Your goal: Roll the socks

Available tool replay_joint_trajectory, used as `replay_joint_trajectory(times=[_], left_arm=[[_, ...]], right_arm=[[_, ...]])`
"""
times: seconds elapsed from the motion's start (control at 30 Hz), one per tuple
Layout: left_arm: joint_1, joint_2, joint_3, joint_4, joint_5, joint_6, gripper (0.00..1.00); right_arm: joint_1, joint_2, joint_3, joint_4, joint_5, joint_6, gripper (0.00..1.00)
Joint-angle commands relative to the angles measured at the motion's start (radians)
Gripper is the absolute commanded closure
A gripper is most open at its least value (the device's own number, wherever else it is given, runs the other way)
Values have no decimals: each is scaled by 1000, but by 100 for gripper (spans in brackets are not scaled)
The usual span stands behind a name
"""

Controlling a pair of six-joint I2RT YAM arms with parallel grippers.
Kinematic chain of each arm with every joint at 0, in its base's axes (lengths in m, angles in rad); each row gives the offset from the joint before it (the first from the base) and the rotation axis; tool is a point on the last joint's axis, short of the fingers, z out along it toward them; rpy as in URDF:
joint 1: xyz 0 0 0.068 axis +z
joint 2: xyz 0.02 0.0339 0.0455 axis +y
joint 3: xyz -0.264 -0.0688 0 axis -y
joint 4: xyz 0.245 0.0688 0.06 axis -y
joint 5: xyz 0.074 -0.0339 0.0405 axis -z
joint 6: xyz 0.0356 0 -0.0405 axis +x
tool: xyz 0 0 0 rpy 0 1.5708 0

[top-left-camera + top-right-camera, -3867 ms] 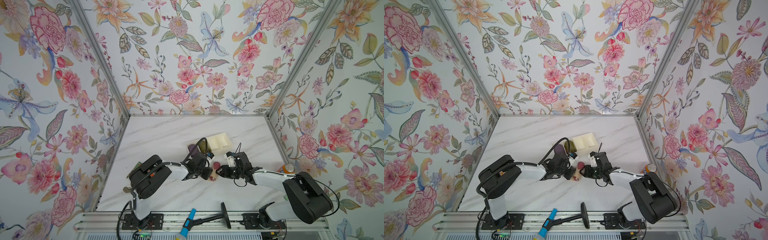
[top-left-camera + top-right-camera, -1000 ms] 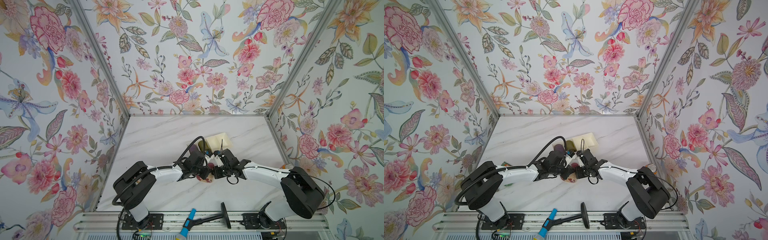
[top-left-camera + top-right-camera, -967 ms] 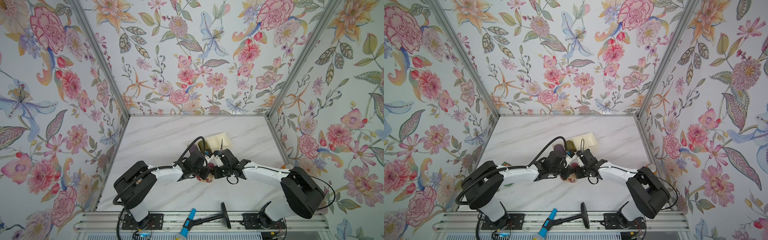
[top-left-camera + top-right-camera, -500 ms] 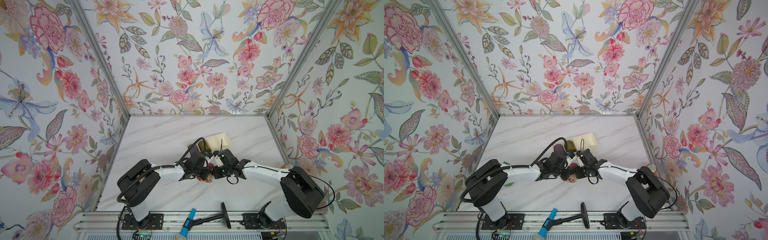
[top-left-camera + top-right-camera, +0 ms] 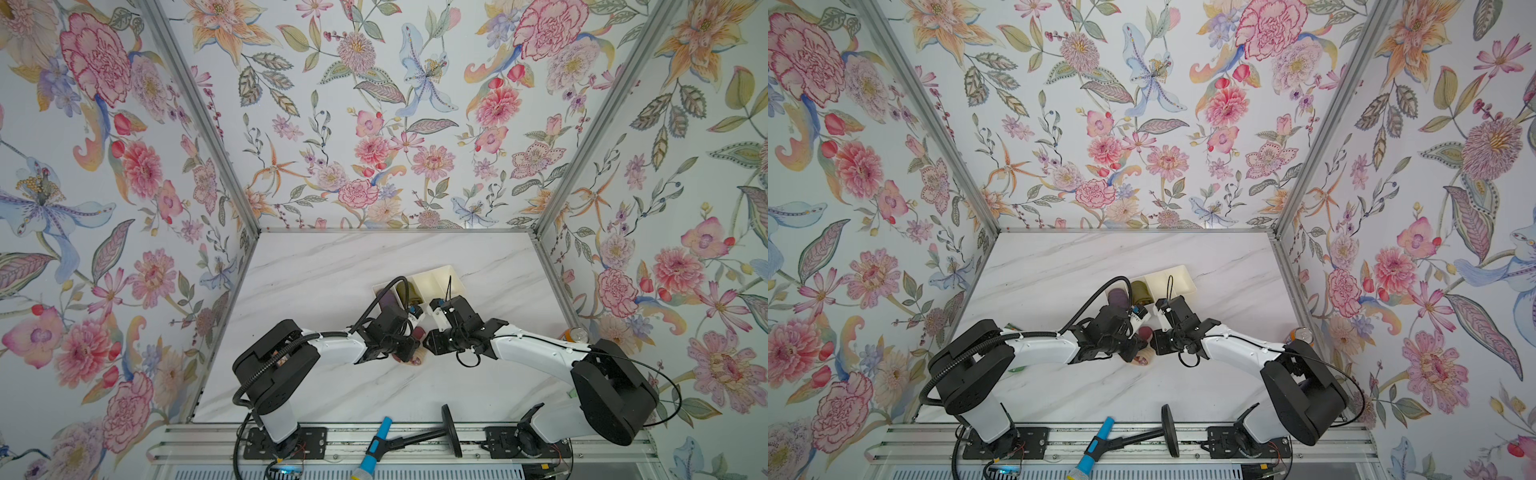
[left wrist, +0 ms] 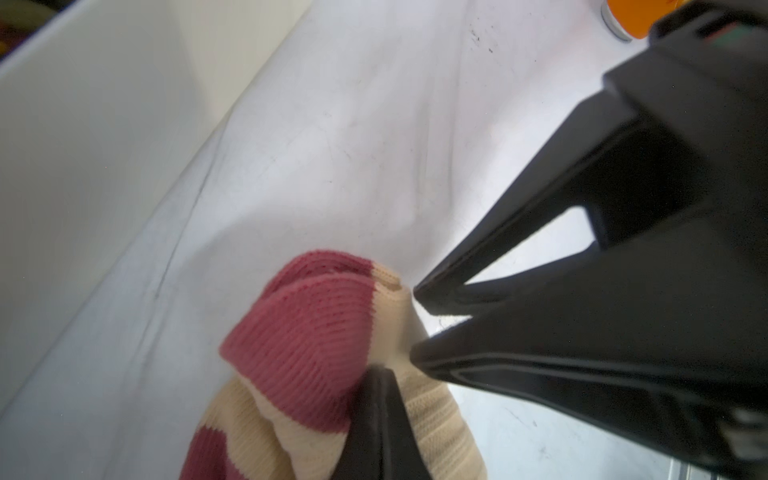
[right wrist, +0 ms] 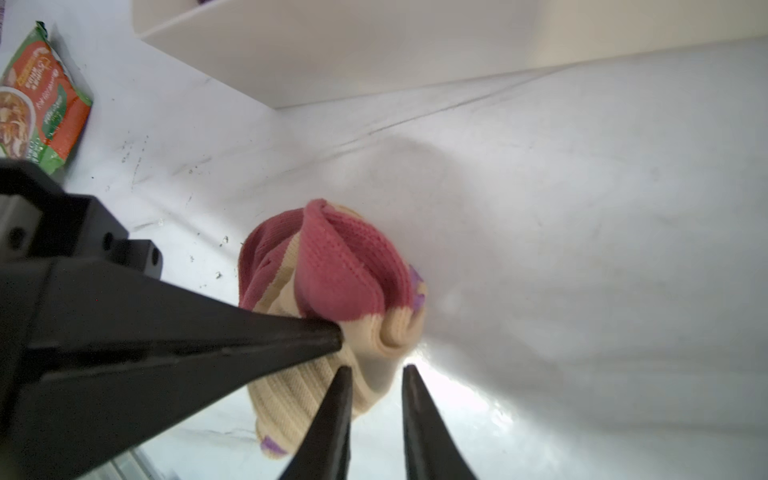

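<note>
**Socks at mid-roll.** The socks (image 5: 412, 358), bunched with a maroon part showing, lie on the marble worktop (image 5: 332, 266). They sit about midway between its left and right edges, nearer the edge at the arm bases than the far edge. The left gripper (image 7: 338, 332) has its jaws pressed together, with the tip against the tan ribbed cloth. Whether any cloth is caught between them cannot be told. The right gripper (image 7: 376, 370) has its jaws spread a little, the tips just beside the socks' tan fold and clamping nothing. Toward the far edge stands a white divided tray (image 5: 1177, 276) holding a purple roll (image 5: 1118, 297) and an olive roll (image 5: 1140, 293), both apart from the socks.
</note>
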Motion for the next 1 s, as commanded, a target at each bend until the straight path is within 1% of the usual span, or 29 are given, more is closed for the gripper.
replay_joint_trajectory(times=[0.0, 0.07, 0.17, 0.4, 0.63, 0.97], left_arm=[[11, -5, -56, -29, -39, 23, 100], [12, -13, -80, 6, -38, 23, 100], [16, -20, -112, 51, -38, 26, 100], [32, -37, -176, 147, -20, 17, 100], [49, -31, -206, 188, -6, 5, 100], [78, -12, -262, 296, 43, -21, 100]], right_arm=[[-17, -46, -33, 8, -20, 15, 72], [-17, -59, -46, 8, -17, 24, 70], [-18, -58, -60, 6, -4, 39, 70], [-18, 0, -56, 4, 31, 68, 71], [17, 57, -25, 19, 60, 79, 71], [65, 135, 19, 52, 77, 90, 71]])
